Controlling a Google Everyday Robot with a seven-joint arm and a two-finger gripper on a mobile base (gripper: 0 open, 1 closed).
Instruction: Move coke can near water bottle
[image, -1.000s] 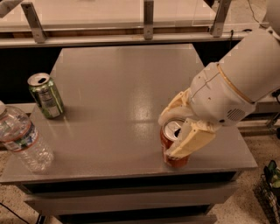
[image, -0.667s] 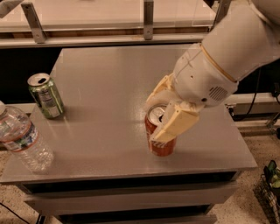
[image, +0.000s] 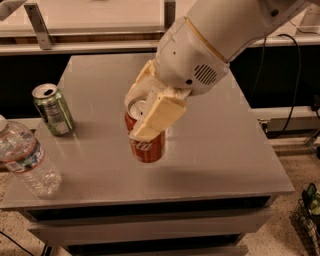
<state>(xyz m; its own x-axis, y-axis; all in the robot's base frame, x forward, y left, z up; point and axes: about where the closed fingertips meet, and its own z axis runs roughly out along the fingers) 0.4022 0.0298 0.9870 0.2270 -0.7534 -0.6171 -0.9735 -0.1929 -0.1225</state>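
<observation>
End effector (image: 138, 116) is closed around the top of the coke can (image: 148, 148) at the middle of the desk (image: 220, 150), well apart from the water bottle (image: 27, 160) at its front-left corner.

gripper (image: 142, 114) around coke can (image: 148, 148) mid-table, bare tabletop (image: 100, 165) between it and water bottle (image: 27, 160), green can (image: 52, 110) just behind that gap

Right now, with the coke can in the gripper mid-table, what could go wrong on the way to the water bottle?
1. The gripper holds the coke can only near its top, so it could tilt or slip.
2. The green can stands near the path to the water bottle and could get bumped.
</observation>
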